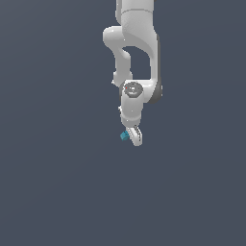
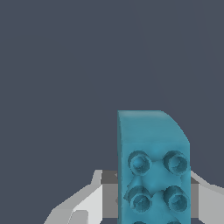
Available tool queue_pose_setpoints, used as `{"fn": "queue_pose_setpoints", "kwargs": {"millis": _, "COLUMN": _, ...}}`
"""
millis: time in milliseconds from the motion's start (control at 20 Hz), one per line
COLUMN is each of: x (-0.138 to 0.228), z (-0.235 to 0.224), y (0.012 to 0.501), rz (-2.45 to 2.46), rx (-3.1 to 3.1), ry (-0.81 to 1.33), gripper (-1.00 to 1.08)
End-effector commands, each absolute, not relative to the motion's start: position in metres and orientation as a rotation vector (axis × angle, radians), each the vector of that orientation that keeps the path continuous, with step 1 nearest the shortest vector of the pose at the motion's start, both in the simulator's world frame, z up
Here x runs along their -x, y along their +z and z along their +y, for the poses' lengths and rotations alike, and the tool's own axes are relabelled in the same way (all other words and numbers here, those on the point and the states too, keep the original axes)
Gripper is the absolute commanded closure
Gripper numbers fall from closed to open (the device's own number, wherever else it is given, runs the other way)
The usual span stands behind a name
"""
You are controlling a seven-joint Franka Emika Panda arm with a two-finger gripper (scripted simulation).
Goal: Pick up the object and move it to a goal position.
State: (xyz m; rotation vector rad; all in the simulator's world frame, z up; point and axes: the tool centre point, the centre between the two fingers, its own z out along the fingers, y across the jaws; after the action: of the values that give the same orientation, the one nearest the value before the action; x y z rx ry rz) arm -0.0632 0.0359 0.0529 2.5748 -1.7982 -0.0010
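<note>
Teal brick [image 1: 124, 136], a small studded block, sits at the tip of the white gripper [image 1: 132, 136], on the side toward the exterior view's left. In that view it shows only as a tiny blue-green speck against the pale fingers [image 1: 136, 137], touching them, with nothing under it but the flat grey-blue background. The arm [image 1: 137, 43] comes down from the top edge, bends at a rounded joint and ends in the gripper, which points downward and slightly toward the exterior view's right.

In the wrist view the brick [image 2: 153, 168] looms large and close. Its face carries round raised studs in two columns, and one upper corner is rounded off. White and grey parts of the gripper [image 2: 153, 199] show on both sides of the brick, and separate grey finger pads meet it from the left and the right. The brick stands between these parts and fills the gap from one to the other, so the fingers [image 2: 85, 205] appear closed against its sides, holding it. The contact surfaces themselves are hidden behind the brick and by the frame edge. The rest of both pictures is plain dark grey-blue.
</note>
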Motion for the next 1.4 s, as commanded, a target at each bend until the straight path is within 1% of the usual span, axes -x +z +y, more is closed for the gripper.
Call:
{"fn": "queue_pose_setpoints", "kwargs": {"millis": 0, "x": 0.055, "z": 0.035, "y": 0.068, "rz": -1.799, "rx": -2.575, "ry": 0.001, "gripper": 1.08}}
{"fn": "queue_pose_setpoints", "kwargs": {"millis": 900, "x": -0.031, "z": 0.031, "y": 0.216, "rz": -1.798, "rx": -2.573, "ry": 0.003, "gripper": 1.08}}
{"fn": "queue_pose_setpoints", "kwargs": {"millis": 1350, "x": -0.064, "z": 0.031, "y": 0.267, "rz": -1.798, "rx": -2.575, "ry": 0.001, "gripper": 1.08}}
